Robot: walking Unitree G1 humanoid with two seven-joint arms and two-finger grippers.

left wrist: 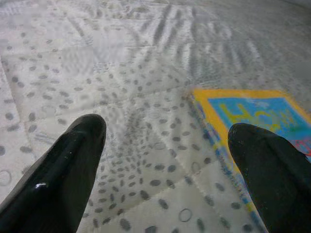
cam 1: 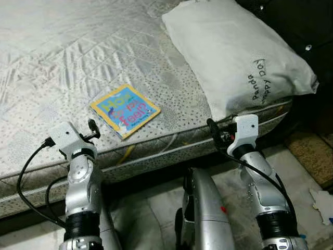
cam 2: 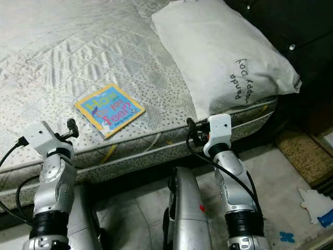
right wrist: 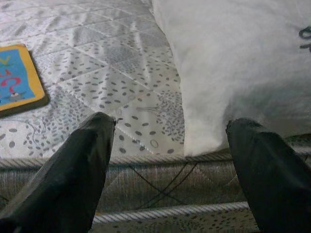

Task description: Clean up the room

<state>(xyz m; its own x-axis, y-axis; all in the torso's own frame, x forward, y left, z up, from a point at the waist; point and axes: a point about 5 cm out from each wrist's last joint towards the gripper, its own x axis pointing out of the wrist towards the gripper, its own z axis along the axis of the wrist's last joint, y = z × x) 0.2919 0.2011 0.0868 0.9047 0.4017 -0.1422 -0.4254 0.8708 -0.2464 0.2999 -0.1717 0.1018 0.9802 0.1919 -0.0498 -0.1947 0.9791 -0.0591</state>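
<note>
1. Book lay flat on the mattress, near its front edge and roughly midway along it, turned so its corners pointed at the edges rather than its sides running square with them.
2. We saw the left gripper at that front edge, its fingers spread wide and holding nothing; the book lay just ahead of it and off toward the pillow side, with one yellow-bordered edge beside one finger.
3. We saw the right gripper released as well, at the front edge below the near corner of the pillow; the book sat well off to its side, toward the left arm.
4. We judged the left arm the nearer of the two, so the coming reach looked like its job.
5. We thought a short move forward and inward would bring the fingers over the book, and that its diagonal lie and flatness might make pinching an edge awkward.
</note>
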